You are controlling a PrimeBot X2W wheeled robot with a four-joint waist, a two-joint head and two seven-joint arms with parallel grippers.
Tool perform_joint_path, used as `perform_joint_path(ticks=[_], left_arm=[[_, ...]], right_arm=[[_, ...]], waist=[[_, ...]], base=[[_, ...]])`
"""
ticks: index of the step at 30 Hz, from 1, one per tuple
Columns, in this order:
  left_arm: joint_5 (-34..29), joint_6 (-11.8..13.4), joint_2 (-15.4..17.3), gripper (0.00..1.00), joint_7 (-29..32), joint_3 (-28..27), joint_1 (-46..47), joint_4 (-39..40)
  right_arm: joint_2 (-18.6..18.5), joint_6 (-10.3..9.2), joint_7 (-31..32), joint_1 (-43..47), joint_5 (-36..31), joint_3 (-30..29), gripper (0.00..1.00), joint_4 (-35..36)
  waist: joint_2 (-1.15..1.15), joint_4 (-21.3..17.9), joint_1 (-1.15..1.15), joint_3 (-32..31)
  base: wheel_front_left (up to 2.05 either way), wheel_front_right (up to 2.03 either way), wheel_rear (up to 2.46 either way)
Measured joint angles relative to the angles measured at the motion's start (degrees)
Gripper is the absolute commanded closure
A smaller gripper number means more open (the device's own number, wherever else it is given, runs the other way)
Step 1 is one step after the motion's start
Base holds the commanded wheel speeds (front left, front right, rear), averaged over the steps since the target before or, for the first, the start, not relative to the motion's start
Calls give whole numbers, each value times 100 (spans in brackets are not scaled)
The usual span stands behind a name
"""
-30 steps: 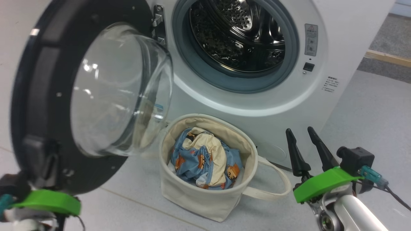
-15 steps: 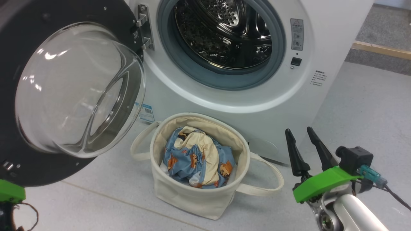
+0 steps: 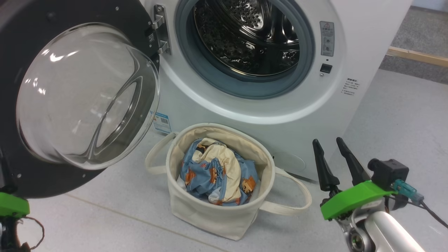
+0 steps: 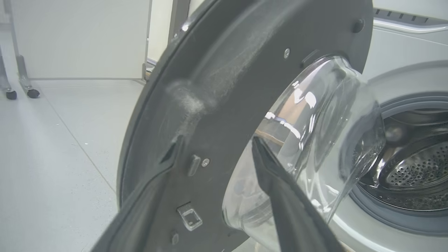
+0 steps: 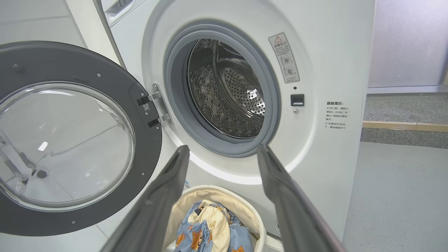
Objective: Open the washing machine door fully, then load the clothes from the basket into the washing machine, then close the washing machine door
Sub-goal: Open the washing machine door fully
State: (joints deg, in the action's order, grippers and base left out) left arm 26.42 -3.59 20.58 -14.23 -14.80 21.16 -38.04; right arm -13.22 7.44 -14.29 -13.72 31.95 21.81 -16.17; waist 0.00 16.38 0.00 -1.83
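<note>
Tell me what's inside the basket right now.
The basket holds the clothes: crumpled light blue fabric with orange-brown animals and cream parts. Whatever lies under that heap, and the basket's bottom, is covered.

Washing machine mouth [image 3: 245,42] unblocked, door [image 3: 80,94] aside left.

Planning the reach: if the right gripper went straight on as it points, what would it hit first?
Probably the washing machine's white front just below its grey-ringed opening, passing above the basket; depth is unclear.
</note>
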Motion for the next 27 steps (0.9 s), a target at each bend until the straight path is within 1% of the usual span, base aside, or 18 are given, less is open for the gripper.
perform_joint_path(ticks=[5, 9, 13, 16, 20, 27], left_arm=[[7, -101, -99, 0, 1, 136, -159, 427], [8, -98, -229, 0, 97, 261, -361, 854], [104, -103, -392, 0, 278, 371, -532, 1313], [142, -107, -480, 0, 380, 510, -689, 1590], [145, -97, -534, 0, 436, 603, -875, 1747], [60, -97, -535, 0, 349, 686, -953, 1824]], right_arm=[[4, 0, 0, 3, 0, -23, 0, 4], [22, 0, 0, 4, 27, -27, 0, 11], [36, 0, 0, 4, 51, -27, 0, 12], [36, 0, 0, 4, 51, -26, 0, 12], [38, 0, 0, 3, 49, -23, 0, 3], [34, 0, 0, -4, 47, 4, 0, -21]], waist=[[0, 65, 0, -14], [0, 69, 0, -14], [0, -15, 0, -14], [0, -131, 0, -15], [0, -349, 0, -21], [0, -895, 0, -19]], base=[[0, 0, 0], [0, 0, 0], [0, 0, 0], [0, 0, 0], [0, 0, 0], [0, 0, 0]])
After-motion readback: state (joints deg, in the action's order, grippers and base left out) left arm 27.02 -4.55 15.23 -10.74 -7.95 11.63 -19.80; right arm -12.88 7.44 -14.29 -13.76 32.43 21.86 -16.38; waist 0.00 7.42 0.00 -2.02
